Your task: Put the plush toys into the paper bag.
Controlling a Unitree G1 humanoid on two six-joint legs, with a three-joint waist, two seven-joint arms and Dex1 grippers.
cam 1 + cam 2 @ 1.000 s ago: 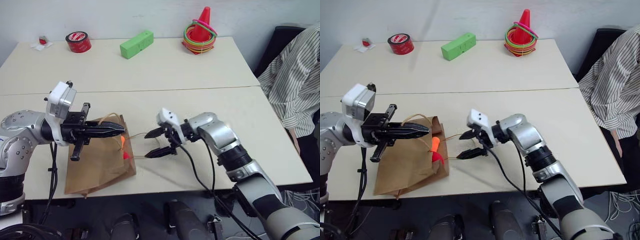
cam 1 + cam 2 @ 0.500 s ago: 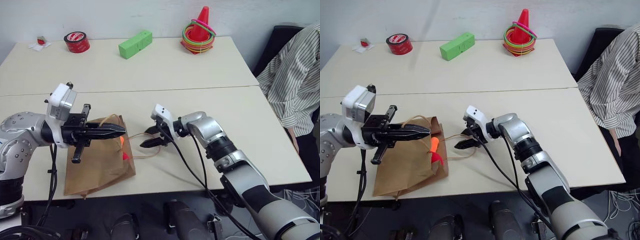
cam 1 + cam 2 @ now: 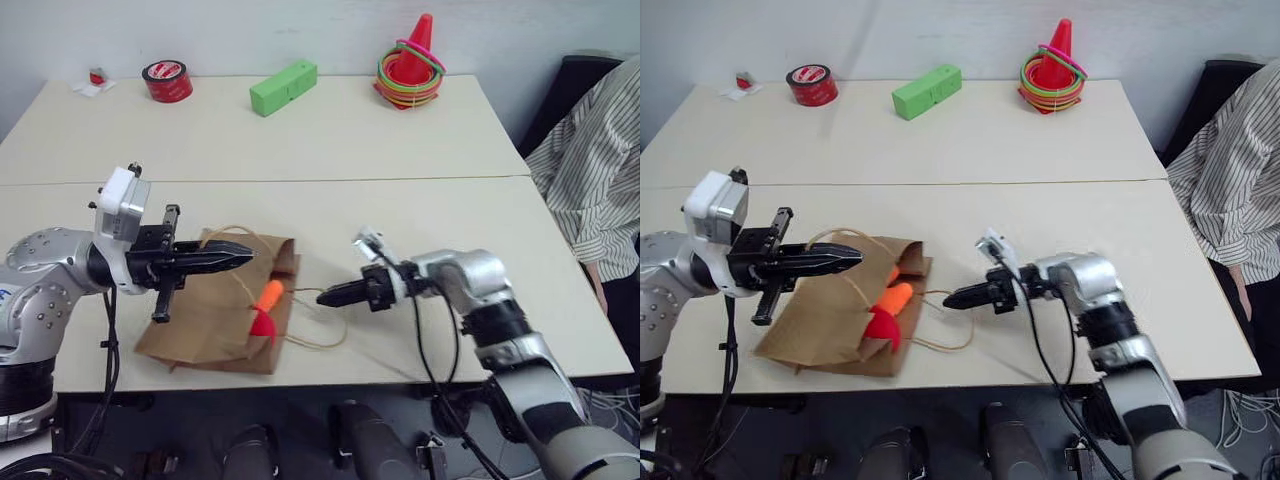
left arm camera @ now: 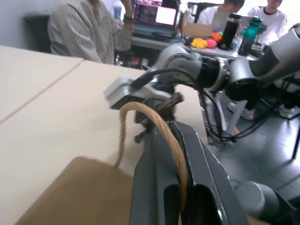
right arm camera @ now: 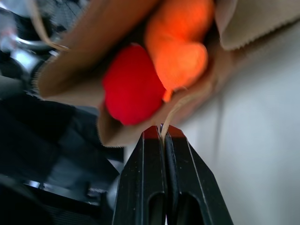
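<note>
On the table [image 3: 420,140], paper bag [image 3: 205,320] lies mouth rightward, both jaws pinching its cord handles [image 3: 322,335].

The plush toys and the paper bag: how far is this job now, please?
Mostly done: the red plush toy and the orange plush toy sit in the mouth of the paper bag, partly poking out. In hand: the left hand and the right hand are each shut on a cord handle. Left: probably lifting the bag upright by its handles.
</note>
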